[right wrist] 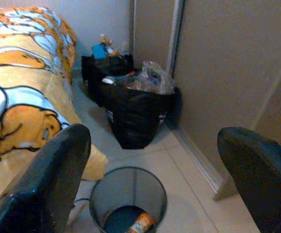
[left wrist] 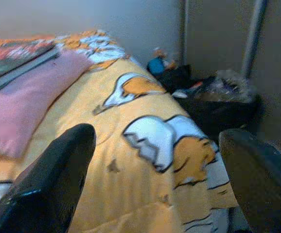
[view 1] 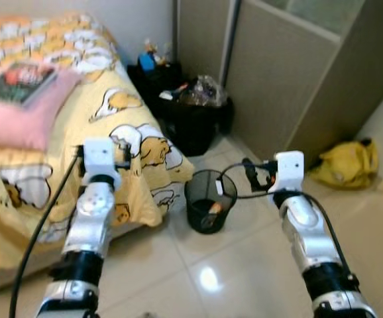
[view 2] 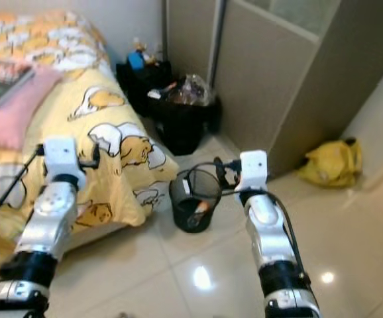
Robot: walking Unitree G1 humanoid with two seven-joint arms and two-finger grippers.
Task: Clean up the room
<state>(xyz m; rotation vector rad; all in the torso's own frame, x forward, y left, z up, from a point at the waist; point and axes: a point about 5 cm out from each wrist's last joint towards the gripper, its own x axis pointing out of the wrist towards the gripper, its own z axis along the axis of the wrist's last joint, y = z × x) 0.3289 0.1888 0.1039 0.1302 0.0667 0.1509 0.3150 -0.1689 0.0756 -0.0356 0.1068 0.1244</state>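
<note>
A black mesh wastebasket (view 1: 197, 213) stands on the tiled floor by the bed's corner, with an orange container (right wrist: 141, 223) lying inside it. My right gripper (right wrist: 155, 132) hangs open above and just right of the basket, with nothing between its fingers. Over the edge of the yellow cartoon blanket (view 1: 122, 106), my left gripper (left wrist: 157, 133) is held open and empty. A pink pillow (view 1: 26, 112) with a book (view 1: 19, 81) on top lies further up the bed.
Stuffed black bags (view 1: 191, 112) stand against the wall beyond the basket, beside the wardrobe doors (view 1: 277, 73). A yellow bag (view 1: 347, 162) lies on the floor at the right. Glossy tiles (view 1: 211, 271) stretch between my arms.
</note>
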